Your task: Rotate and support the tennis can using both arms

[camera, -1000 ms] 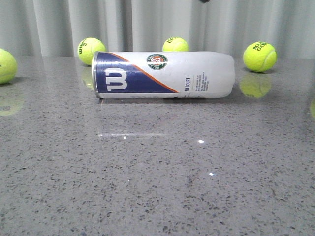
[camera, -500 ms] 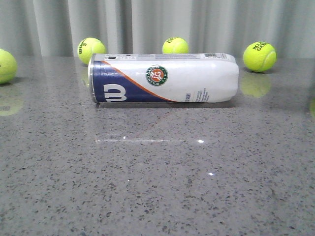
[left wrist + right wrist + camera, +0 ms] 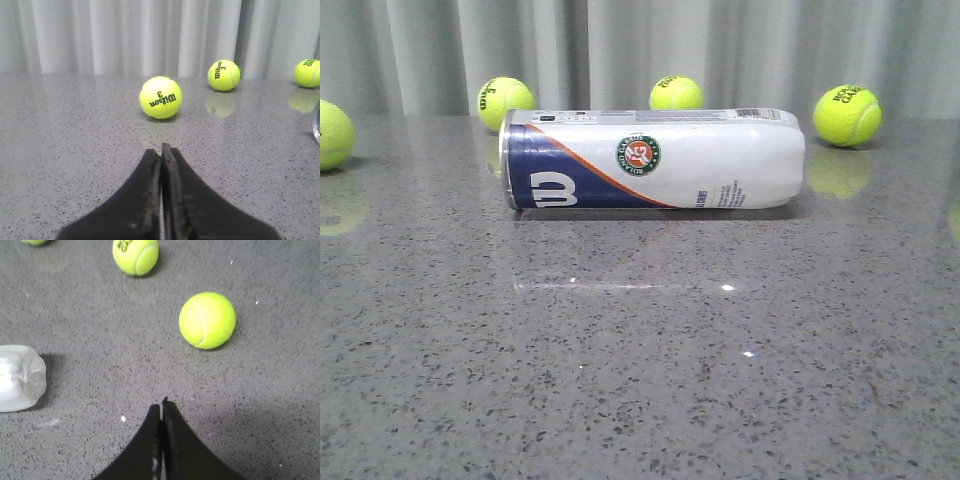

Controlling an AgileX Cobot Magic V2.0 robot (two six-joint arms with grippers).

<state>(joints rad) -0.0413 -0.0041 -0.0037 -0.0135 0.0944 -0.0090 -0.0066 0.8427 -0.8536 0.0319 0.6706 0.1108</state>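
The tennis can (image 3: 655,158) lies on its side on the grey speckled table (image 3: 640,350), navy "W" end to the left, white end to the right, round emblem facing the camera. No gripper shows in the front view. In the right wrist view the can's clear white end (image 3: 20,377) lies off to the side of my right gripper (image 3: 161,407), which is shut and empty above bare table. In the left wrist view my left gripper (image 3: 161,149) is shut and empty, and a sliver of the can's rim (image 3: 316,125) shows at the frame edge.
Yellow-green tennis balls lie behind the can: one far left (image 3: 332,133), one behind its left end (image 3: 503,100), one behind the middle (image 3: 676,93), one at the right (image 3: 847,115). A curtain hangs behind the table. A ball (image 3: 160,97) lies ahead of the left gripper, another (image 3: 207,320) ahead of the right.
The can has rolled toward the camera side: the emblem and "W" moved lower on its face and a label strip now shows along the top. It has lain still for the last half second.
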